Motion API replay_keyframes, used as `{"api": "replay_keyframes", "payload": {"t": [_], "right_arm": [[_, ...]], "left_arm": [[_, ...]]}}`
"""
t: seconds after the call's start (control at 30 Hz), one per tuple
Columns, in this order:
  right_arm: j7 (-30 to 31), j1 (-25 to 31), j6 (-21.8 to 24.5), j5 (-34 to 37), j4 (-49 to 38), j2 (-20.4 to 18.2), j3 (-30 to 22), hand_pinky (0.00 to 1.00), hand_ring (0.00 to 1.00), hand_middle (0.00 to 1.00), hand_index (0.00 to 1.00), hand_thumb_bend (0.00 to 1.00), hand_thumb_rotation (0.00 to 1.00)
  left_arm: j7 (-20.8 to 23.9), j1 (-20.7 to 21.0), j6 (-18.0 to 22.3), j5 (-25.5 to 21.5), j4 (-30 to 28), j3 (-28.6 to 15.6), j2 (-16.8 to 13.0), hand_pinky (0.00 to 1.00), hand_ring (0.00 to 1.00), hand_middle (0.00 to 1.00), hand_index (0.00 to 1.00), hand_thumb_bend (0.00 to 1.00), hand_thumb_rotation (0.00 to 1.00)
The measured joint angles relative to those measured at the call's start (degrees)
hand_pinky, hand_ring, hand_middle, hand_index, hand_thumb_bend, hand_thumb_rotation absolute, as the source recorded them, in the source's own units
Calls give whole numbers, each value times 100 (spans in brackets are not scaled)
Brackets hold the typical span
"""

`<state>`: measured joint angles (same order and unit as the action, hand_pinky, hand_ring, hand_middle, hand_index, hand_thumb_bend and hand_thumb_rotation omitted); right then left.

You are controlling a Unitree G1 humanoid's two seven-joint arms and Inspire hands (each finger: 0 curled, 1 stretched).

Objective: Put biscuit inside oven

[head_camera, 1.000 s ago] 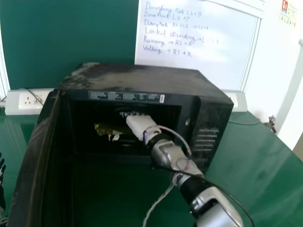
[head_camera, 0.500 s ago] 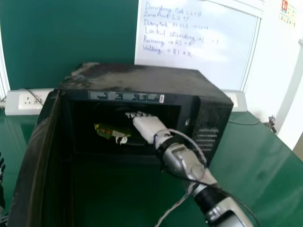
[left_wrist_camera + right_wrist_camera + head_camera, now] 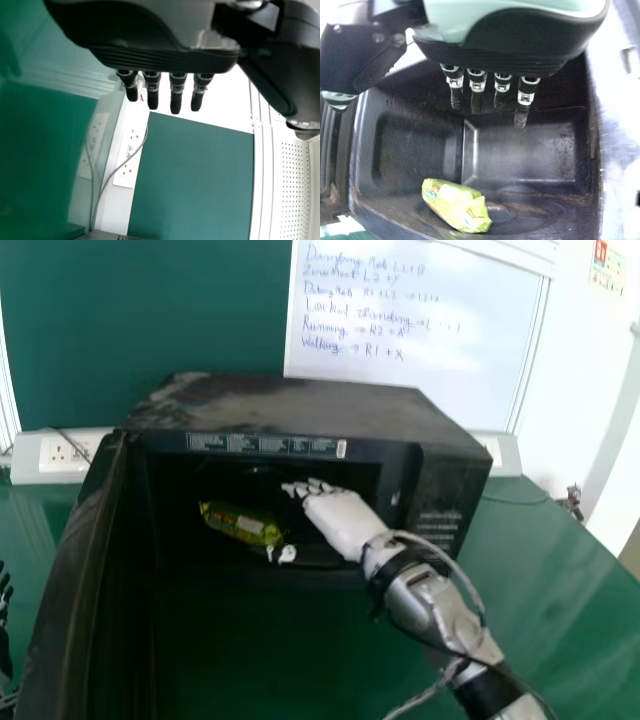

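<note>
The black oven (image 3: 300,405) stands on the green table with its door swung open to the left. Inside, toward the left, lies the yellow-green biscuit packet (image 3: 240,524) on the oven floor. My right hand (image 3: 340,520) is at the oven's opening, right of the packet and apart from it, open. In the right wrist view, the right hand (image 3: 502,55) has its fingers extended over the cavity, and the biscuit packet (image 3: 456,205) rests on the floor. My left hand (image 3: 5,600) is at the left edge; in the left wrist view the left hand (image 3: 165,55) is open.
The open oven door (image 3: 75,580) stretches toward me on the left. Wall sockets (image 3: 62,452) are behind on the left, and a whiteboard (image 3: 420,330) is on the back wall. The table (image 3: 550,590) extends to the right. A cable hangs along my right arm.
My right hand has drawn back from the packet, toward the right and nearer to me. More of the packet shows now. The left hand has stayed where it was.
</note>
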<state>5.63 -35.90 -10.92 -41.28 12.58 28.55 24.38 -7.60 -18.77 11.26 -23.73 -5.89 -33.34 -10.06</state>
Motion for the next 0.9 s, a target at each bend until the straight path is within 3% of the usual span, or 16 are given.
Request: {"api": "replay_keyframes", "payload": {"t": [0.23,0.33,0.43,0.7,0.9], "right_arm": [[-8,612,-617,466,-476,206,-524,82,88,91,91,90,100],[111,856,-810,809,-734,290,-758,82,88,91,91,82,97],[211,1052,-990,1025,-950,354,-926,79,86,89,89,83,99],[185,1474,-1522,1478,-1220,336,-1407,65,76,80,83,82,97],[128,1826,-2068,2046,-1306,292,-1802,55,67,73,77,74,92]], "left_arm": [[2,14,1,5,4,-21,-25,84,89,91,95,100,78],[1,16,2,4,12,-36,-34,84,89,91,95,100,78],[-2,18,3,6,47,-52,-55,84,89,91,95,100,78],[-11,25,3,4,82,-74,-78,84,89,91,96,100,78],[-71,39,3,-5,181,-110,-128,85,90,91,96,100,78]]}}
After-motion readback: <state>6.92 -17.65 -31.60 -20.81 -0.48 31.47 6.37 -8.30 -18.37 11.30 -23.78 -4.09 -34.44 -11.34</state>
